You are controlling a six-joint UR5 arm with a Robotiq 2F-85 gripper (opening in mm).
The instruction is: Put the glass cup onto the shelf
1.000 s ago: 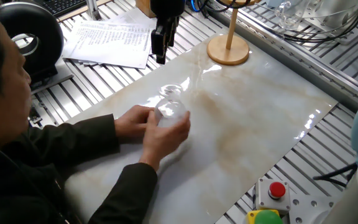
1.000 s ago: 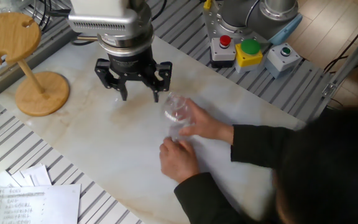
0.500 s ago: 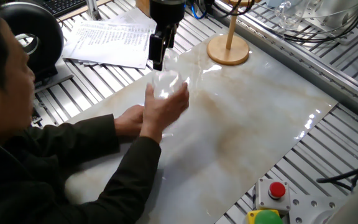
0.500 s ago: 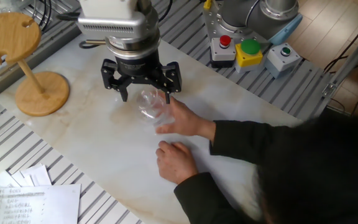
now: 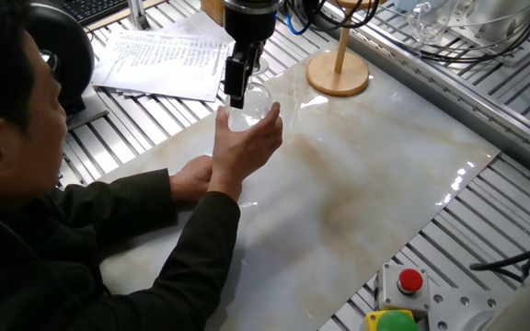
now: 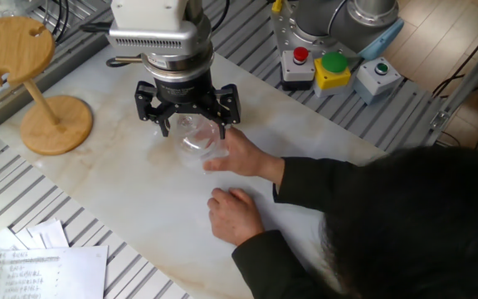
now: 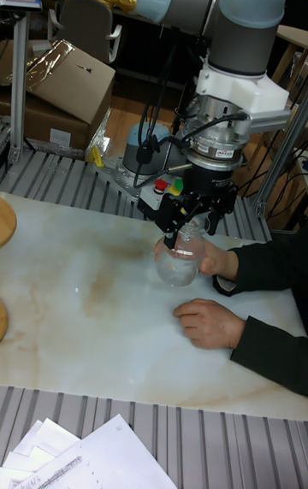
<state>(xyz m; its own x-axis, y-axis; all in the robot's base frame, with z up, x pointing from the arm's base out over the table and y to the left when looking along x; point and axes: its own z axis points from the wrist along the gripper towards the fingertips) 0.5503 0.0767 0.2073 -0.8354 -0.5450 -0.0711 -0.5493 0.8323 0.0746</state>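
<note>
**Glass cup held up between spread fingers**

A person's hand (image 6: 243,156) lifts the glass cup (image 6: 196,135) off the bench (image 6: 139,208) and holds it just under the gripper (image 6: 188,124), whose fingers (image 6: 163,122) stand apart on either side of the bowl; whether they touch the glass cannot be told. The person's other hand (image 6: 235,214) rests loosely curled on the marble below. Beyond the fingers, well apart, the shelf (image 6: 25,79) stands near the bench's edge, with bare marble between. Papers (image 5: 159,60) lie off the slab on the ribbed frame.
</note>
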